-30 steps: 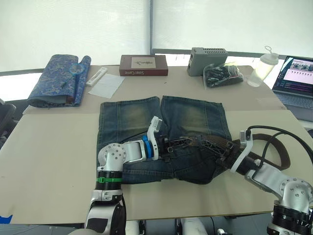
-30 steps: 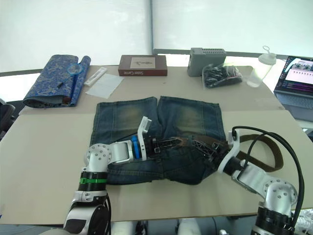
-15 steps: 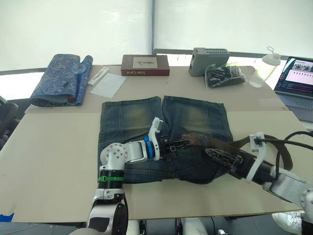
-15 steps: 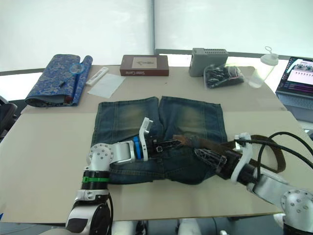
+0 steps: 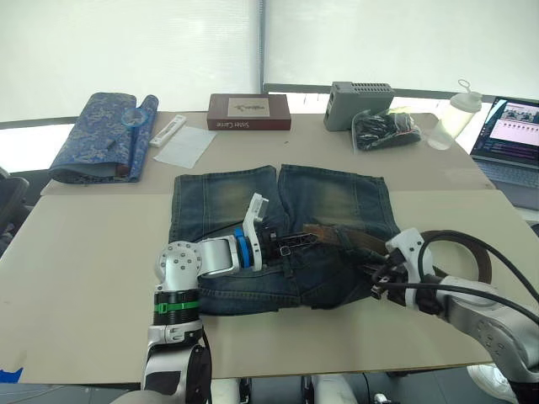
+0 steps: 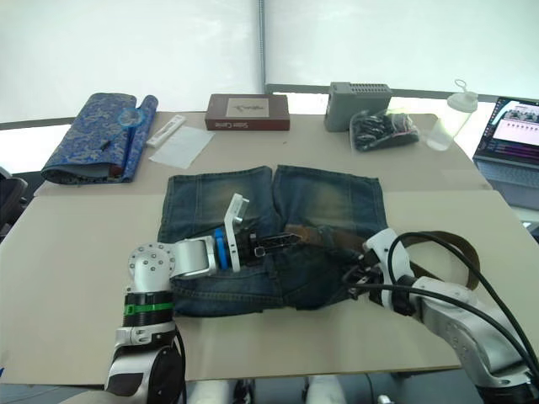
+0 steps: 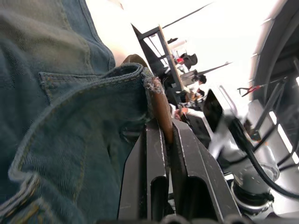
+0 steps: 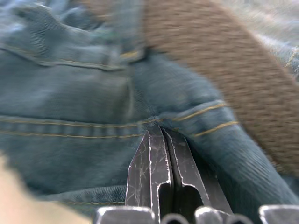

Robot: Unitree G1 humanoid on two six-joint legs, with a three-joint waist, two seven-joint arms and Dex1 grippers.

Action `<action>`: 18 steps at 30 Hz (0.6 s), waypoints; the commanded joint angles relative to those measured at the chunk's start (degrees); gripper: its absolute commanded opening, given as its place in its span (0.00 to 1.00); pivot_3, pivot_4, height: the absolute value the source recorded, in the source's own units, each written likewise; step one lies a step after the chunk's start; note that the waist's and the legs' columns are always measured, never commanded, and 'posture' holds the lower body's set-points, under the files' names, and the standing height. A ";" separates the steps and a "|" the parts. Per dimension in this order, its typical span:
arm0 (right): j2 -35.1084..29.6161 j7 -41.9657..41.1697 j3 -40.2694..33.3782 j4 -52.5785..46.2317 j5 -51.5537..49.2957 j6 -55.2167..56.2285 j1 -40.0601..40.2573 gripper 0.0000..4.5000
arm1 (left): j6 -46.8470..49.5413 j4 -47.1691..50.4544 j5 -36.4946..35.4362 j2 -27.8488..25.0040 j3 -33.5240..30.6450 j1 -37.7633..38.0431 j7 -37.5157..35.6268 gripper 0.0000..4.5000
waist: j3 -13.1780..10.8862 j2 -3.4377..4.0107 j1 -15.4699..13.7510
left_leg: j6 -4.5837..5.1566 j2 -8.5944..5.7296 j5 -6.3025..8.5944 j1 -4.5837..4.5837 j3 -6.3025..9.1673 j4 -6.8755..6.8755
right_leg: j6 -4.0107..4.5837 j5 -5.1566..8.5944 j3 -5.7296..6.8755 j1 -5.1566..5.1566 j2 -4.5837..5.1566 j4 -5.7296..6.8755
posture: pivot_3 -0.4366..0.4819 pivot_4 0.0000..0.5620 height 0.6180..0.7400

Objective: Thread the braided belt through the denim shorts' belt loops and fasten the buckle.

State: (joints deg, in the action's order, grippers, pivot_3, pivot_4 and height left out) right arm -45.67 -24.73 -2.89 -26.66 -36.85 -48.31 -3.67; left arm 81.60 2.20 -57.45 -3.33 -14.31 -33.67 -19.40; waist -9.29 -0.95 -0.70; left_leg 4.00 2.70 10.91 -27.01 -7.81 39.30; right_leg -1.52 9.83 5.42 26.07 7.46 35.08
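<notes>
The denim shorts (image 5: 253, 198) lie flat mid-table, waist toward me. My left gripper (image 5: 296, 242) reaches in over the waistband from the left. It is shut on the smooth brown tip of the braided belt (image 7: 161, 109), which comes out from under a denim fold. The belt (image 5: 341, 237) runs right across the waist, then curls in a wide loop (image 5: 472, 248) on the table. My right gripper (image 5: 375, 274) is shut, its tips (image 8: 161, 135) against the shorts' seam just below the woven belt (image 8: 219, 60). A belt loop (image 8: 127, 32) crosses the belt there. The buckle is hidden.
Along the far edge stand a blue patterned folded cloth (image 5: 105, 135), white paper (image 5: 184, 147), a brown box (image 5: 249, 112), a grey box (image 5: 358, 94), a black bag (image 5: 386, 130) and a bottle (image 5: 450, 118). A laptop (image 5: 509, 135) sits far right.
My right gripper came down a little, shifted slightly, and now sits at the shorts' right waist edge. My left gripper drew slightly left with the belt tip.
</notes>
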 commanded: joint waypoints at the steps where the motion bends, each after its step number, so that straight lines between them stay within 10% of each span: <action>1: -1.19 -1.91 -0.69 0.48 2.23 0.24 0.89 0.00 | -0.69 6.04 -1.75 -2.36 0.54 1.68 -1.37 0.00 | 0.00 0.00 -0.16 | 0.00 -0.01 0.00 -0.01 0.01 0.00 | 0.00 0.00 0.01 0.00 0.00 0.01 | 0.48 0.27 0.74; 7: 0.37 -11.85 -8.28 -8.38 -9.97 1.73 2.36 0.00 | -6.14 4.51 1.87 -0.70 5.48 3.03 -1.60 0.00 | 0.00 0.00 -0.53 | -0.02 0.00 0.01 0.01 0.01 0.05 | 0.02 -0.02 0.00 -0.04 0.00 0.00 | 0.48 0.27 0.74; 18: -1.76 -3.56 -0.05 -2.08 9.56 2.90 -1.44 0.00 | -11.66 -1.61 5.19 4.38 8.71 1.22 -1.67 0.00 | 0.00 -0.01 -1.30 | 0.00 0.02 0.02 -0.09 0.01 0.12 | 0.07 -0.05 0.07 0.05 0.02 0.00 | 0.48 0.27 0.74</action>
State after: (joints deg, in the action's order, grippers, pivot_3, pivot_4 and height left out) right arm -46.65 -29.55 -4.49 -30.70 -31.55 -46.82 -4.51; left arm 70.29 -0.85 -51.69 1.03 -5.30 -31.68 -20.76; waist -9.29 -0.97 -2.00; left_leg 4.00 2.72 10.93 -27.10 -7.80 39.42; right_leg -1.45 9.78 5.49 26.12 7.48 35.09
